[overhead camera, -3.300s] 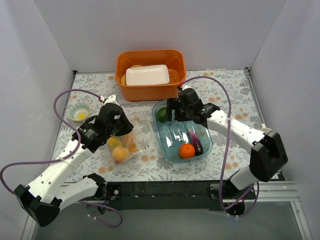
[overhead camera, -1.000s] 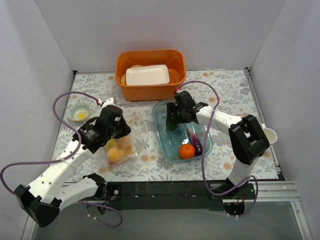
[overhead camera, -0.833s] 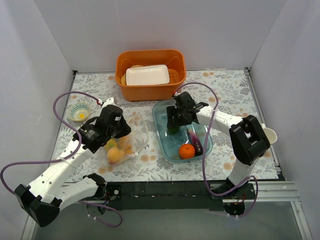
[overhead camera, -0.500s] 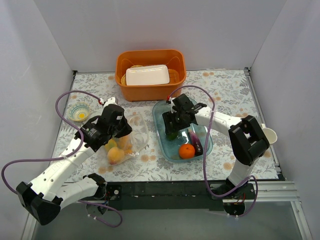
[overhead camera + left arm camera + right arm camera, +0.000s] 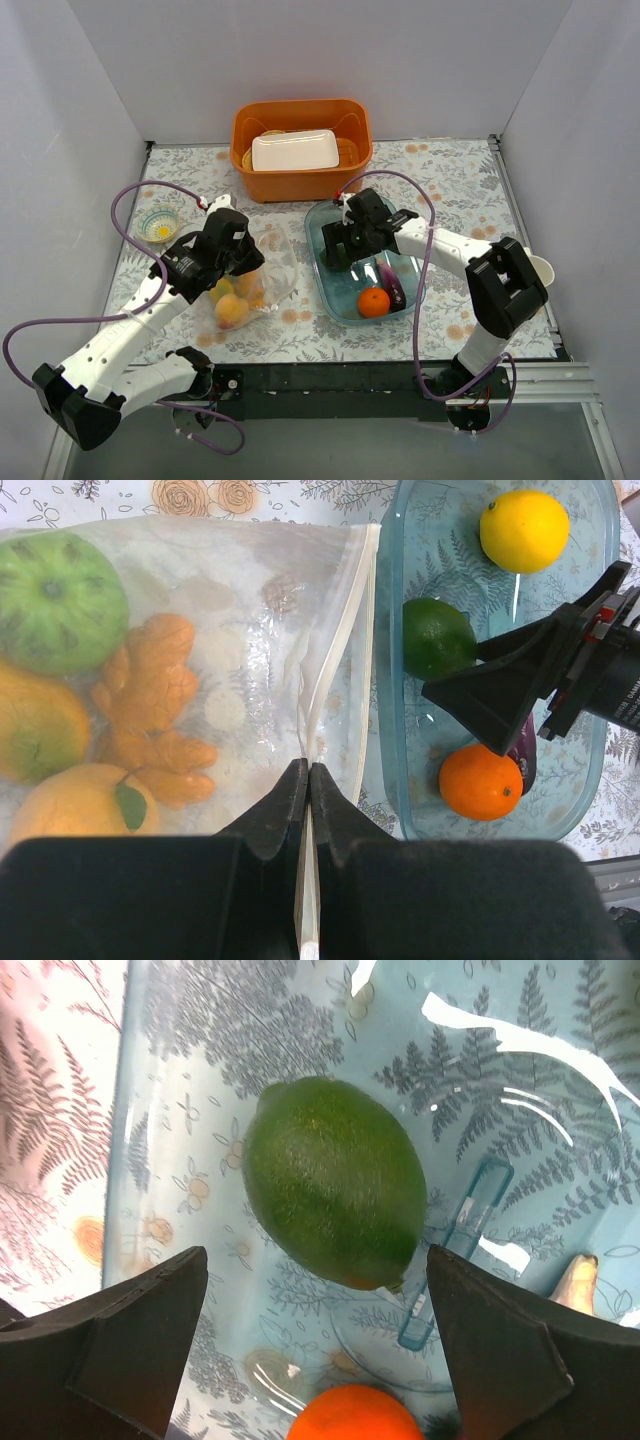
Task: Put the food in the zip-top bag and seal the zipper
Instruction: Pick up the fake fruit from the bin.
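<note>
The clear zip-top bag lies left of the blue tray and holds a green fruit, a ginger-shaped piece and yellow-orange fruits. My left gripper is shut on the bag's whitish zipper strip; it also shows in the top view. My right gripper is open over the tray, its jaws on either side of the near end of a green lime without touching it. An orange, a purple eggplant and a lemon also lie in the tray.
An orange bin at the back holds a white tray. A small patterned bowl stands at the far left. A white cup sits by the right arm's elbow. White walls close in both sides.
My right gripper has moved from the tray's far end toward its left middle, and the lime now lies nearer the tray's middle. My left gripper has kept hold of the bag.
</note>
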Controlling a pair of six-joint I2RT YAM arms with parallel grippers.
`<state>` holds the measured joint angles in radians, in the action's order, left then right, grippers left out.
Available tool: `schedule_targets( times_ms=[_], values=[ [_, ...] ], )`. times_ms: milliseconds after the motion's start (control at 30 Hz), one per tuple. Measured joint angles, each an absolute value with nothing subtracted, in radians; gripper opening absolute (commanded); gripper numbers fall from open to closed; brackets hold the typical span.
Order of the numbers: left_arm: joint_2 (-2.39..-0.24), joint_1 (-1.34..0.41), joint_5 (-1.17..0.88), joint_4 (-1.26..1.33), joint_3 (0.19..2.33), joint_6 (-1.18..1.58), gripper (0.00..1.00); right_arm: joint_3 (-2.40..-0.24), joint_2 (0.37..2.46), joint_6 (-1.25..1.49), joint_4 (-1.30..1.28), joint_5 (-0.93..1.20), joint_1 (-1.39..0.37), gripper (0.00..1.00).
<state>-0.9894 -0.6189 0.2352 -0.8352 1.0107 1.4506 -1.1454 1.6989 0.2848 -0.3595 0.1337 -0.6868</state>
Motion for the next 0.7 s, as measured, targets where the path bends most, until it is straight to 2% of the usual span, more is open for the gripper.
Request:
schedule_targets(
  times_ms=[333, 467, 700],
  values=[
    [-0.982, -0.619, 0.236, -0.838, 1.011, 1.451, 0.00, -1.142, 1.712, 0.284, -0.294, 0.135, -0.687, 0.97],
    [-0.976, -0.619, 0.236, -0.839, 1.011, 1.451, 0.00, -1.178, 1.759, 0.261, -0.297, 0.133, -0.687, 0.91],
    [-0.966, -0.619, 0.239, -0.845, 1.010, 1.452, 0.00, -1.186, 1.763, 0.249, -0.319, 0.130, -0.711, 0.90]
  ],
)
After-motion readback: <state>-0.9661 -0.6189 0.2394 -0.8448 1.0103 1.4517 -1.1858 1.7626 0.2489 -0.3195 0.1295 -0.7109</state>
